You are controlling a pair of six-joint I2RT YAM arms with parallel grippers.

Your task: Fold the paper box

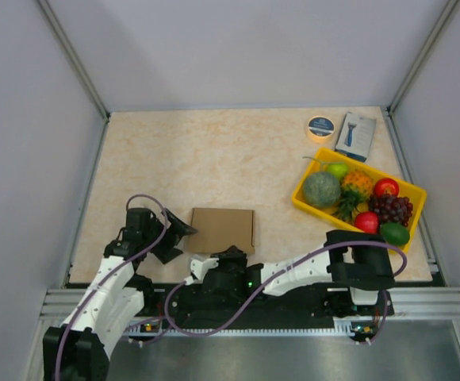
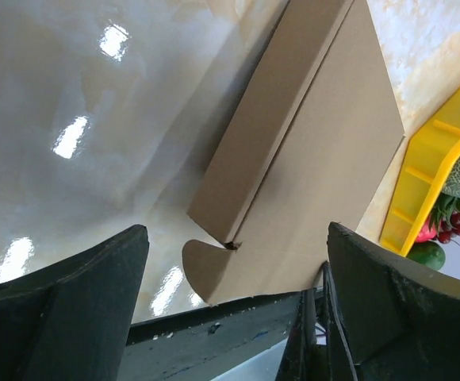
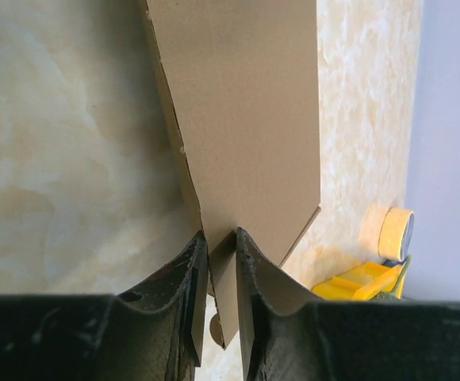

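Observation:
The paper box (image 1: 223,229) stands on the table as a brown cardboard box with raised sides and its lid over the top, close to the near edge. My right gripper (image 1: 228,252) reaches in from the near side, and its jaws are closed on the box's near flap (image 3: 228,274), which stands pinched between the two fingers (image 3: 192,270). In the right wrist view the box (image 3: 238,119) stretches away from the gripper (image 3: 222,236). My left gripper (image 1: 181,233) sits at the box's left end, open wide. In its wrist view the box (image 2: 317,159) and a rounded tab (image 2: 206,274) lie ahead of the gripper (image 2: 236,228), with nothing between the fingers.
A yellow tray (image 1: 301,197) of toy fruit stands at the right. A tape roll (image 1: 320,127) and a small blue-and-white box (image 1: 355,135) lie behind it. White walls enclose the table on three sides. The metal rail with the arm bases runs along the near edge.

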